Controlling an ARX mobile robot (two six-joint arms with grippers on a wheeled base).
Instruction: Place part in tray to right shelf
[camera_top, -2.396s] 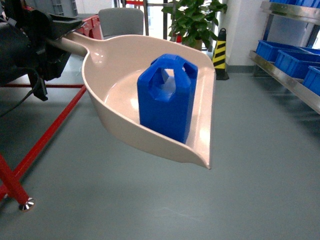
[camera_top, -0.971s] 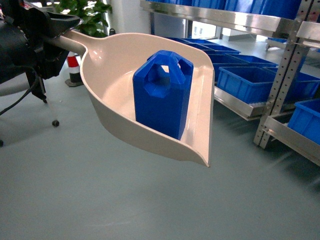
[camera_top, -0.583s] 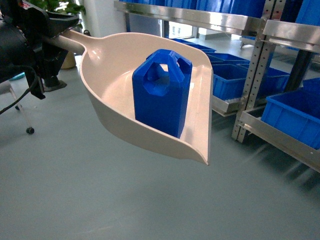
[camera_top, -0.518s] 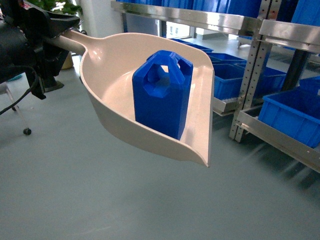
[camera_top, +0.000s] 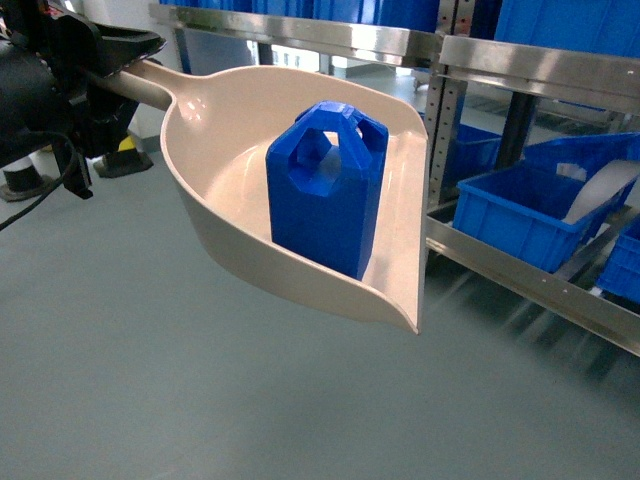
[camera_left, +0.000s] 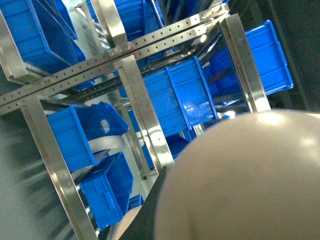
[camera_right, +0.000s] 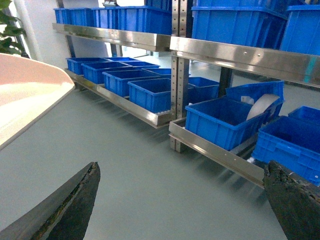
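The beige tray (camera_top: 230, 150) hangs in mid-air in the head view, and my left gripper (camera_top: 95, 75) at the upper left is shut on its handle. The blue part (camera_top: 325, 195) stands upright inside the tray, near its right wall. In the left wrist view the tray's underside (camera_left: 250, 180) fills the lower right, with one dark finger (camera_left: 147, 217) beside it. My right gripper (camera_right: 182, 200) is open over bare floor, holding nothing. The right shelf's steel front rail (camera_top: 520, 285) (camera_right: 220, 152) runs low, to the right of the tray.
Steel racks (camera_top: 540, 60) carry several large blue crates (camera_top: 510, 215) (camera_right: 225, 120) on low and upper levels. An upright post (camera_top: 445, 130) stands just behind the tray's lip. Grey floor (camera_top: 150, 380) spreads to the left and front.
The head view has swung along the racks: the plant and post slid out left, and the shelving now stands closer behind the tray. Tray and part stay as they were in the grip.
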